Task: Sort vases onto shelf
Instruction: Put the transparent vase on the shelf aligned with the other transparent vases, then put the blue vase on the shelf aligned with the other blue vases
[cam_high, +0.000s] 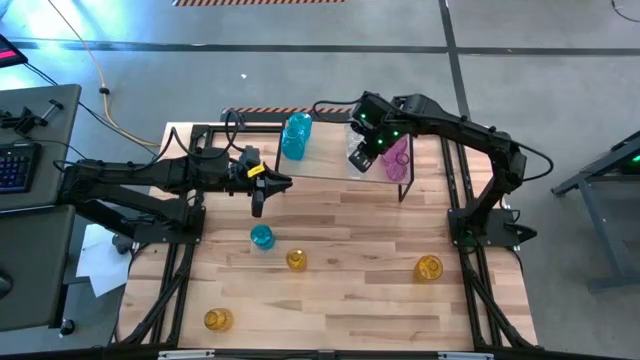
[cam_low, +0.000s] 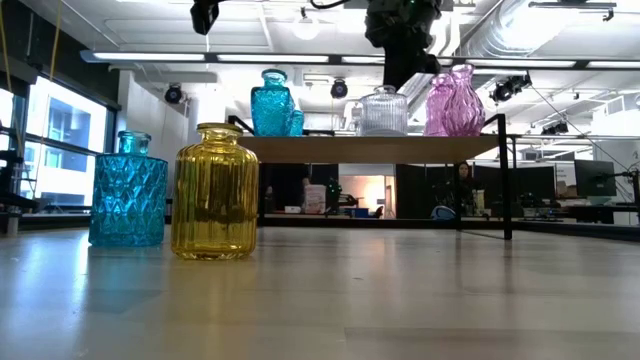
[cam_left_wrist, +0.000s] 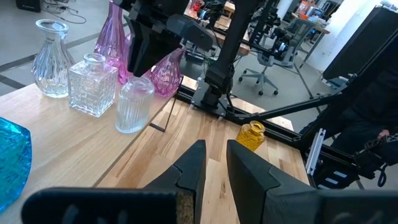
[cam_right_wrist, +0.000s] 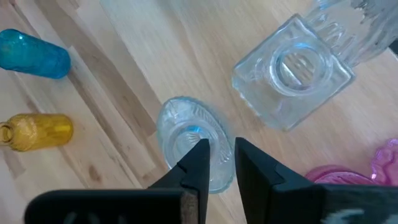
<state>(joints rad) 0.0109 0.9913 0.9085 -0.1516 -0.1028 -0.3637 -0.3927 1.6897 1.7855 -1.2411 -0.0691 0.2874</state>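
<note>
The shelf (cam_high: 330, 172) stands at the far side of the table (cam_high: 340, 290), and most of the sorting looks done — its board already carries two teal vases (cam_low: 271, 102) at one end, a cluster of clear pieces in the middle and pink vases (cam_low: 452, 100) at the other end, grouped by colour. The left wrist view shows that cluster more closely: a clear flared vase (cam_left_wrist: 51, 57), a square cut-glass bottle (cam_left_wrist: 93, 84) and a ribbed clear jar (cam_left_wrist: 134, 104) near the board's front edge, with the pink ones behind. What is left, as far as the pictures show, lies on the table below: a teal jar (cam_high: 262, 237), an amber jar (cam_high: 296, 260) just beside it, another amber one (cam_high: 429, 267) towards the right arm's base and a third amber one (cam_high: 218, 319) at the near left corner — four still to go. The right gripper (cam_right_wrist: 216, 163) hangs directly over the mouth of the ribbed clear jar, its fingers parted by only a narrow gap with one tip at the rim; whether they grip the glass or have let it go I cannot tell, though the jar stands on the board. The left gripper (cam_left_wrist: 214, 163) waits over the table in front of the shelf, fingers a narrow slit apart with nothing between them.
</note>
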